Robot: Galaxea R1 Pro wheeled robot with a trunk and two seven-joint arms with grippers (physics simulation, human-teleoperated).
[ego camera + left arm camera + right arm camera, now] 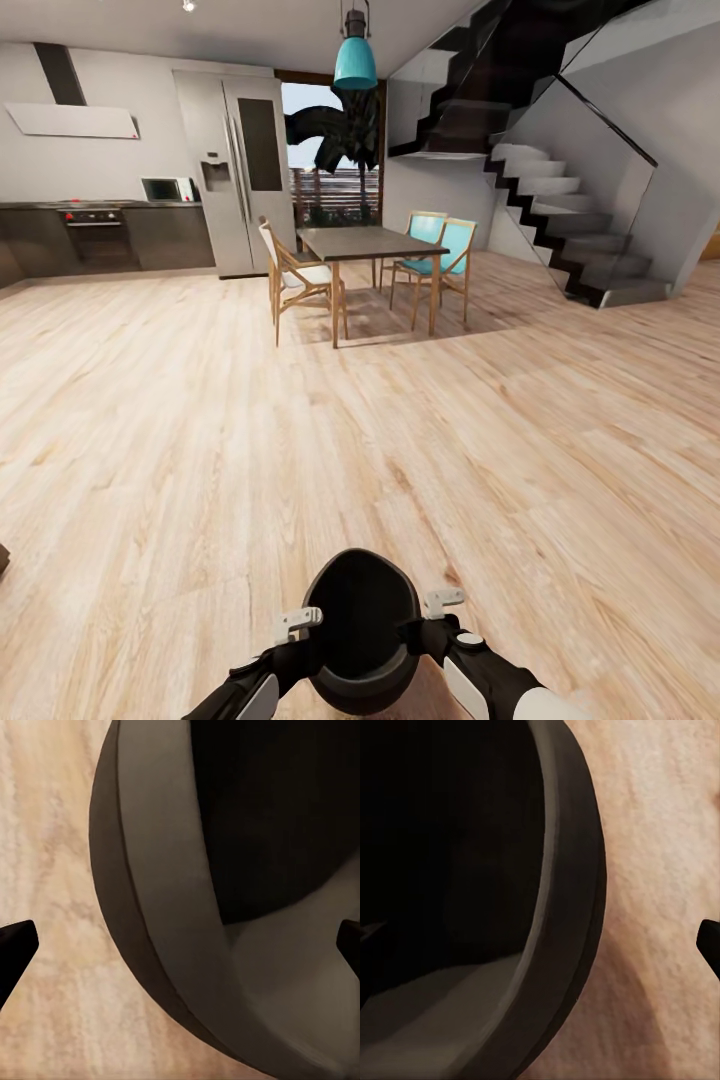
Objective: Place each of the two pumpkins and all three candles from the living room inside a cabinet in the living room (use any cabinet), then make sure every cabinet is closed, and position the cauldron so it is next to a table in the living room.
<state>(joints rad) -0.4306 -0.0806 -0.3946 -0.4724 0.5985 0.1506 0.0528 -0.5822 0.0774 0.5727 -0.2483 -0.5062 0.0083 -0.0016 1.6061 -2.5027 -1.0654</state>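
Cauldron [361, 632] sits at near centre of the head view, carried between both arms just ahead of the robot's trunk, mouth tilted up toward the camera. Left gripper [297, 623] straddles the pot's rim at the left side, one dark finger inside and one outside; right gripper [443, 601] does the same on the right side. Judgement: a two-arm hold, since the pot looks too wide for one gripper to span. In the left wrist view the dark fingertips [16, 945] stand wide apart with the pot's rim and wall between them; jaws wide on both sides, bracing rather than pinching, as far as can be told.

Pot appearance: round-bellied, black, thick rolled rim, dark empty interior with a grey sheen at the bottom.

Light wood-plank floor [420, 440] runs from near to far. Mid-distance: dining table [368, 243] with wooden chairs, teal-backed ones on its right. Far left: kitchen counter with oven [95, 232] and steel fridge [240, 180]. Far right: staircase [570, 220]. Coffee table not sighted; robot appears in transit with the pot.
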